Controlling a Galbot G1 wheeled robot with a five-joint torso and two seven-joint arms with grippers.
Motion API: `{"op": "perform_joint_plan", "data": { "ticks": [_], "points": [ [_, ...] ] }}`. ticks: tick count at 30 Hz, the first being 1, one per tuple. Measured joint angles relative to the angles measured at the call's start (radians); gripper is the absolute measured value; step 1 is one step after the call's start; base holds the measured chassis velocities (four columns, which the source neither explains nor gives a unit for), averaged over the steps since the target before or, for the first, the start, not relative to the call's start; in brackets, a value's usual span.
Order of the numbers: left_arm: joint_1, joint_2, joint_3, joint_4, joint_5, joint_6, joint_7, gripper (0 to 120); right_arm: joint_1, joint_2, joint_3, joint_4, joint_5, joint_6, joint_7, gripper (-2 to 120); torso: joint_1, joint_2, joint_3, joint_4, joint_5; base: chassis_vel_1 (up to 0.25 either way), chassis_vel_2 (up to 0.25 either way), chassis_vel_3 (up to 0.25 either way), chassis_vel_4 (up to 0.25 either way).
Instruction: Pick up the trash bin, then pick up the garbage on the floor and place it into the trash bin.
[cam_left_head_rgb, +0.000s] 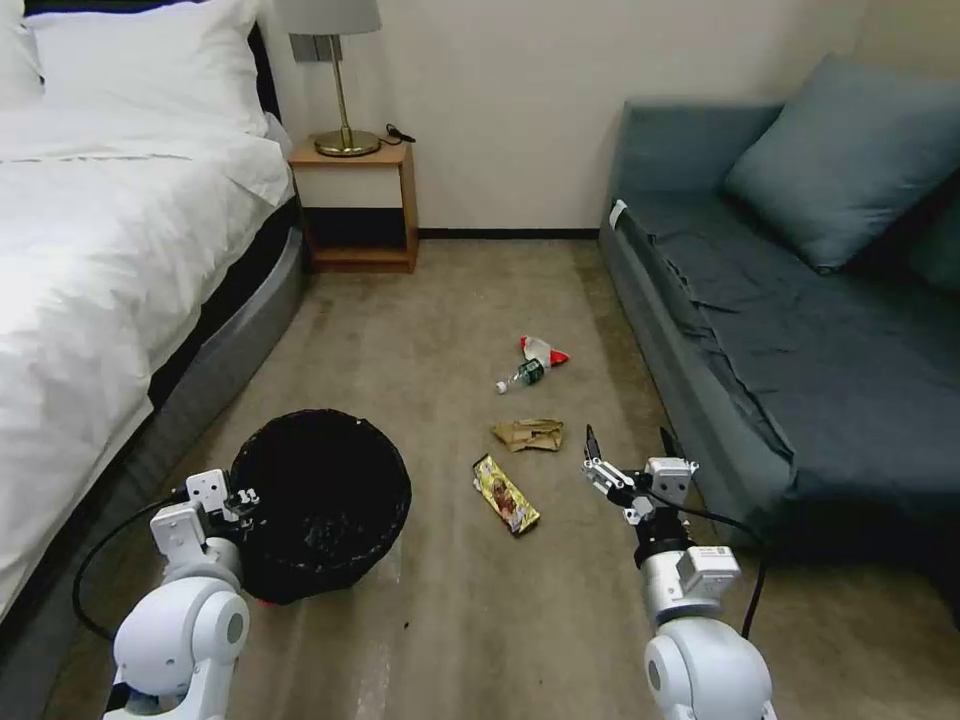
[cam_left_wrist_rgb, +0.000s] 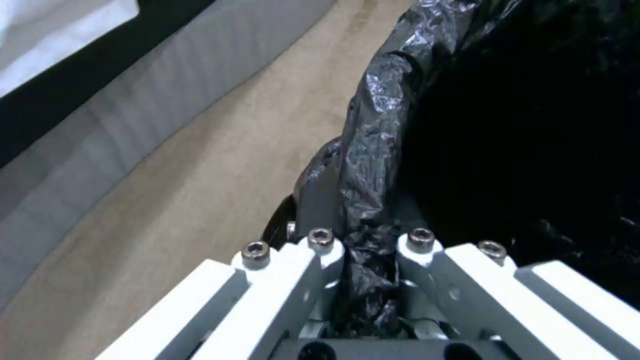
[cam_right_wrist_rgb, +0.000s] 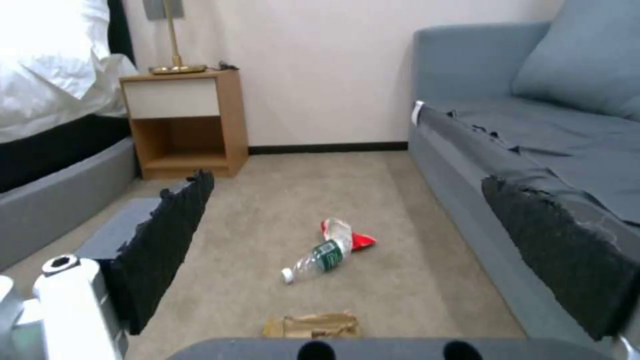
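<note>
Closest to me on my left, the left gripper (cam_left_head_rgb: 243, 497) is clamped on the rim of the trash bin (cam_left_head_rgb: 330, 500); in the left wrist view its jaws pinch a fold of the black bag liner (cam_left_wrist_rgb: 373, 165) at that rim. I see the bin on the carpet (cam_left_head_rgb: 450, 620) just beside the bed (cam_left_head_rgb: 100, 260), tilted a little, with a bit of red showing at its base.

On my right, the right gripper (cam_left_head_rgb: 628, 448) hangs above the carpet with its jaws wide apart, holding nothing, close to the front edge of the sofa (cam_left_head_rgb: 800, 380).

Taking the bin as my landmark, the gold-brown snack wrapper (cam_left_head_rgb: 506, 494) lies flat on the carpet just off its sofa side. Beyond that, farther from the bin, sits the crumpled tan paper scrap (cam_left_head_rgb: 529, 434). Farther still lies the small clear bottle (cam_left_head_rgb: 520, 376) on its side, touching the red-and-white wrapper (cam_left_head_rgb: 543, 351). All four pieces are outside the bin, in the open strip between bin and sofa, and nothing covers them.

Well past the bin, against the wall, stands a wooden nightstand (cam_left_head_rgb: 360, 205) with a brass lamp (cam_left_head_rgb: 340, 75) on top. A blue-grey cushion (cam_left_head_rgb: 850, 160) rests on the sofa.
</note>
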Motion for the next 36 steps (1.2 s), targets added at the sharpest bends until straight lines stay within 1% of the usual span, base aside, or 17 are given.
{"op": "perform_joint_plan", "data": {
  "ticks": [3, 5, 17, 27, 30, 33, 34, 36],
  "points": [
    [0.000, 0.000, -0.001, 0.000, 0.000, -0.001, 0.000, 4, 0.001, -0.001, 0.000, -0.002, -0.001, 0.000, 0.000, 100, 0.000, 0.000, 0.000, 0.0001, 0.0004, -0.183, 0.186, 0.186, -0.159],
    [-0.001, 0.000, -0.001, 0.003, 0.000, -0.001, 0.000, 4, 0.003, -0.001, 0.000, -0.003, -0.001, 0.000, 0.000, 100, 0.000, 0.000, 0.000, 0.0001, -0.0001, -0.165, 0.161, 0.177, -0.145],
    [-0.006, -0.001, 0.002, 0.015, 0.003, -0.005, 0.003, 4, 0.013, -0.003, -0.001, -0.019, -0.003, -0.001, 0.001, 100, 0.000, 0.000, 0.000, 0.0000, 0.0002, -0.162, 0.154, 0.157, -0.160],
    [-0.014, -0.001, -0.002, 0.028, 0.004, -0.009, 0.004, 4, 0.055, -0.044, -0.021, -0.080, 0.016, -0.005, 0.020, 100, 0.000, 0.000, 0.000, 0.0000, 0.0003, -0.146, 0.161, 0.147, -0.147],
    [-0.014, -0.002, -0.005, 0.035, 0.004, -0.012, 0.005, 4, 0.088, -0.080, -0.041, -0.129, 0.031, -0.008, 0.031, 100, 0.000, 0.000, 0.000, 0.0000, 0.0003, -0.077, 0.051, 0.085, -0.069],
    [-0.012, -0.002, -0.009, 0.037, 0.004, -0.014, 0.005, 4, 0.110, -0.119, -0.066, -0.166, 0.053, -0.032, 0.036, 100, 0.000, 0.000, 0.000, 0.0000, 0.0001, 0.000, 0.000, 0.000, 0.000],
    [-0.011, -0.003, -0.012, 0.039, 0.004, -0.015, 0.006, 4, 0.126, -0.151, -0.096, -0.190, 0.096, -0.063, 0.042, 100, 0.000, 0.000, 0.000, 0.0000, 0.0003, 0.000, 0.000, 0.000, 0.000],
    [-0.009, -0.004, -0.017, 0.043, 0.005, -0.017, 0.007, 4, 0.149, -0.206, -0.157, -0.224, 0.220, -0.136, 0.051, 100, 0.000, 0.000, 0.000, 0.0002, 0.0002, 0.000, 0.000, 0.000, 0.000]
  ]
}}
